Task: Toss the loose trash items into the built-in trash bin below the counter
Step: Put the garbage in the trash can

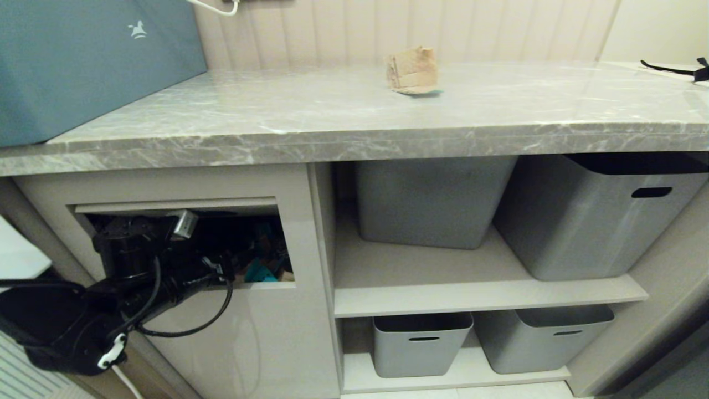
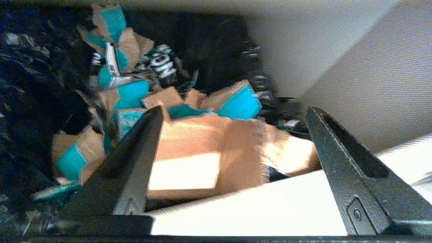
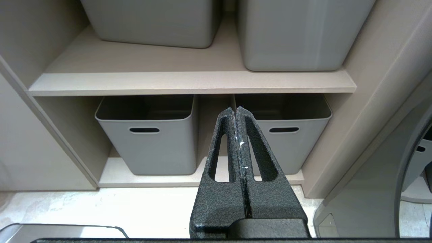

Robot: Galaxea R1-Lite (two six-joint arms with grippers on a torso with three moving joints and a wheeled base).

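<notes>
Teal box (image 1: 83,61): stands on the far left of the counter, its front reaching close to the counter's edge.
Left arm: comes in from the lower left of the head view and reaches into the opening of the built-in trash bin (image 1: 260,338), whose flap is pushed inward.
Left gripper (image 2: 233,114): inside the bin opening, its two dark fingers (image 2: 135,158) spread wide apart, pinching nothing.
Scrap in the bin (image 2: 216,152): a brown cardboard piece lies between and beyond the spread fingers, apart from both fingertips as far as the left wrist view shows; it rests against the pale lower lip of the opening.
Bin contents (image 2: 125,91): behind that scrap lies a heap of torn brown and teal cardboard pieces against a dark liner; in the head view a bit of teal shows through the opening, right of the arm.
Counter (image 1: 332,138): grey marbled slab with white veins, running above the bin and the shelves.
Scrap on the counter (image 1: 412,71): a crumpled brown cardboard piece with a teal edge under it, near the back wall, well apart from the left gripper and to its upper right.
Grey storage bins (image 1: 432,205): two on the upper shelf and two on the lower one, right of the trash bin.
Right gripper (image 3: 237,113): low in front of the lower shelf, fingers pressed together, empty, pointing between the two lower bins.
</notes>
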